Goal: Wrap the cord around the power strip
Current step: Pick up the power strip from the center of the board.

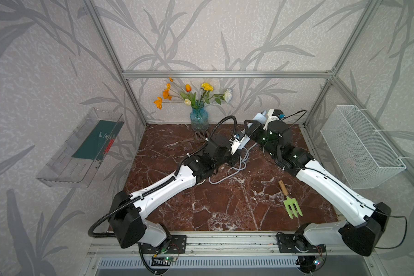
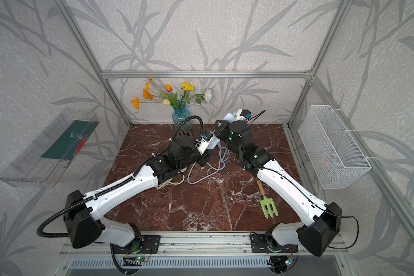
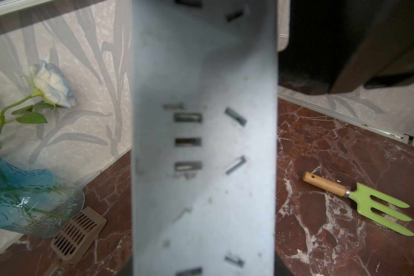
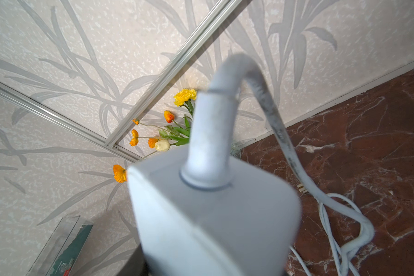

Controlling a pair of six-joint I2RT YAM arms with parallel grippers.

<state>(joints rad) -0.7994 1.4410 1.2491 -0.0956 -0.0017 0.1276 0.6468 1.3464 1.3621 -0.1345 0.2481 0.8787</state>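
Power strip [image 3: 201, 143] held clear of the marble table [image 1: 225, 203], toward its back edge, between my two arms. My right gripper [image 1: 250, 127] is clamped on the strip's body. In the right wrist view the strip's cord end fills the foreground. The cord [image 4: 280, 133] leaves that end, bends over and drops to the table (loose loops lie on the marble below the strip in both top views). My left gripper [image 3: 202, 267] has a dark finger on each long edge of the socket face. Whether the fingers press it, I cannot tell.
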